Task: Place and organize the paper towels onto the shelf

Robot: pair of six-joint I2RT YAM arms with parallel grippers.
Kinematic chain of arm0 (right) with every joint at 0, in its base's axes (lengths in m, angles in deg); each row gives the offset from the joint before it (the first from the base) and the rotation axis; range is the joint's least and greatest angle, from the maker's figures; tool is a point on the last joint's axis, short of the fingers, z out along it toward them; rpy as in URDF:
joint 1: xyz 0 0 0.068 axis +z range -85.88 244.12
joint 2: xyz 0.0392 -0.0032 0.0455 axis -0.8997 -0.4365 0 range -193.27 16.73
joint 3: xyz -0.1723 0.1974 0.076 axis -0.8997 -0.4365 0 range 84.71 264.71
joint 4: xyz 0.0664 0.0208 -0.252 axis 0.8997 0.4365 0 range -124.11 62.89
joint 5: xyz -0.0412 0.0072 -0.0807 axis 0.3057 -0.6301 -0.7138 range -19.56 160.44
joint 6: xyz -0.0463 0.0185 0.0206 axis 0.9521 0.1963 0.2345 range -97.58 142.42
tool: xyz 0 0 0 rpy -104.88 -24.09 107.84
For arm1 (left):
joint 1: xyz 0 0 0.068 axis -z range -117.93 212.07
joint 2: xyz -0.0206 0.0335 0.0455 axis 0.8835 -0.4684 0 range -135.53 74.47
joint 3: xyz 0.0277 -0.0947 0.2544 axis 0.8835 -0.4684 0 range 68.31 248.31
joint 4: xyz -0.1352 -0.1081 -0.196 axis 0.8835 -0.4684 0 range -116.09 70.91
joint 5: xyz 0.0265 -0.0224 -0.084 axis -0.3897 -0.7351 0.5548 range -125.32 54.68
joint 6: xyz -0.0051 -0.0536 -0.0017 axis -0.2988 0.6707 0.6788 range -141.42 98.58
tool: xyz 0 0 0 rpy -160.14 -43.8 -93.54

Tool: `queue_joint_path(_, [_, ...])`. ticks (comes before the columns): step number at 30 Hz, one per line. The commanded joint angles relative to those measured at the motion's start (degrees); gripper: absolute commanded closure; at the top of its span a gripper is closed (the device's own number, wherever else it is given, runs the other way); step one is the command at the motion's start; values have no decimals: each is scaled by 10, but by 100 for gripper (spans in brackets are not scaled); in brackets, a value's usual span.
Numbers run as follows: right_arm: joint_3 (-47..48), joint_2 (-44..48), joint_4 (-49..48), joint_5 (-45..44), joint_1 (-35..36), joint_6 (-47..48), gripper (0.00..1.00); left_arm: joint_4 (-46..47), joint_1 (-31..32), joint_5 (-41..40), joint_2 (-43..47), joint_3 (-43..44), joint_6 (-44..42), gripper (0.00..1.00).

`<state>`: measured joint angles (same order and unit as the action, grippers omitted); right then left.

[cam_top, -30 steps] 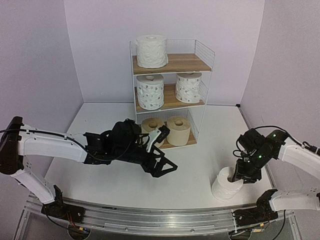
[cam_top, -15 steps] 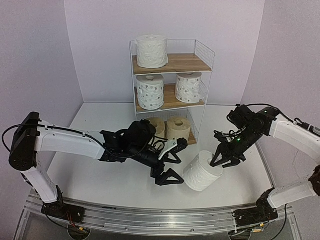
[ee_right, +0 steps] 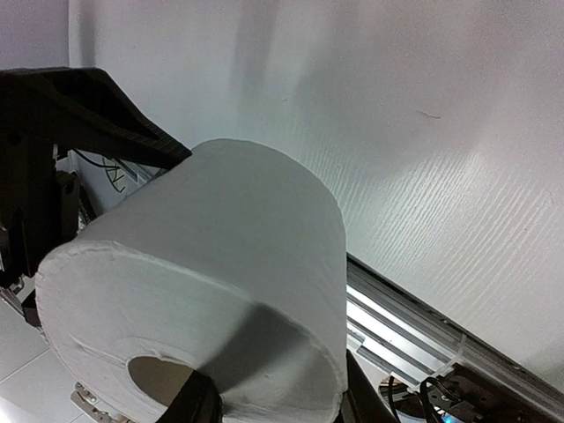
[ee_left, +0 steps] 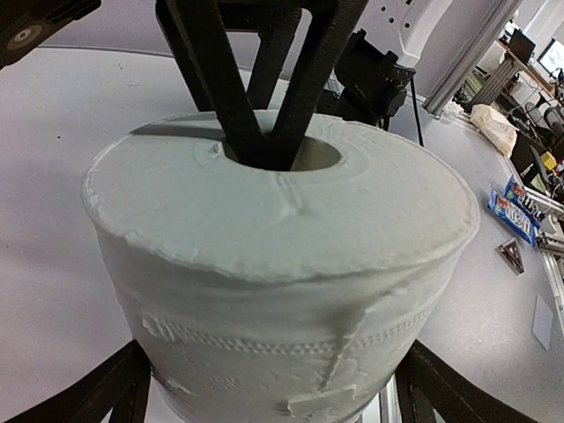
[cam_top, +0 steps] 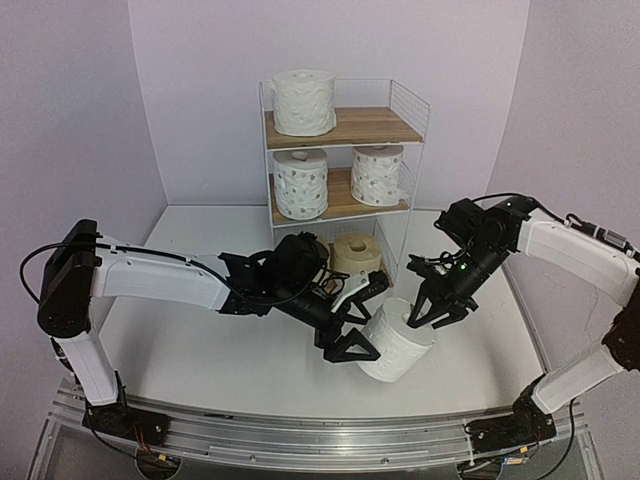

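A plain white paper towel roll [cam_top: 397,348] [ee_left: 282,264] [ee_right: 220,238] hangs tilted above the table's middle front. My right gripper [cam_top: 421,316] is shut on its wall, with one finger in the hollow core and one outside. One black finger reaches into the core from above. My left gripper [cam_top: 364,318] is open and straddles the roll, one finger [ee_left: 110,392] on each side of it. The shelf [cam_top: 372,126] stands at the back. It holds one white roll [cam_top: 303,102] on top, two dotted rolls [cam_top: 300,183] in the middle, and beige rolls [cam_top: 357,255] at the bottom, one partly hidden by my left arm.
An aluminium rail [cam_top: 300,438] runs along the near table edge below the roll. Lilac walls close in the back and both sides. The right half of the shelf's top board is bare.
The right gripper lifted the roll from the near right of the table and carried it left toward the middle. The left arm reached right until its open jaws straddled the roll.
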<state>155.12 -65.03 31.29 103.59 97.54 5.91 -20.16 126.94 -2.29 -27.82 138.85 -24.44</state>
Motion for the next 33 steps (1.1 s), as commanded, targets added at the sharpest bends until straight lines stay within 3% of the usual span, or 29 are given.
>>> queue_joint_path(1, [57,6,-52,131,11,37,78,24,5,6,-17,42,18,20])
queue_joint_path(6, [73,4,-42,66,11,9,61,59,5,-9,2,23,49,61])
queue_joint_path(10, [94,2,-22,-26,11,-10,50,107,5,-42,32,-13,81,72])
queue_joint_path(14, [123,18,-17,-51,11,-4,42,156,4,-68,60,-55,114,77])
queue_joint_path(22, [130,105,-32,-116,11,64,15,256,-6,-94,122,-127,173,84])
queue_joint_path(27, [24,188,-112,-4,11,171,7,312,-11,-73,169,-166,192,83])
queue_joint_path(33, [-53,245,-247,111,10,239,3,275,-11,-31,191,-142,182,81])
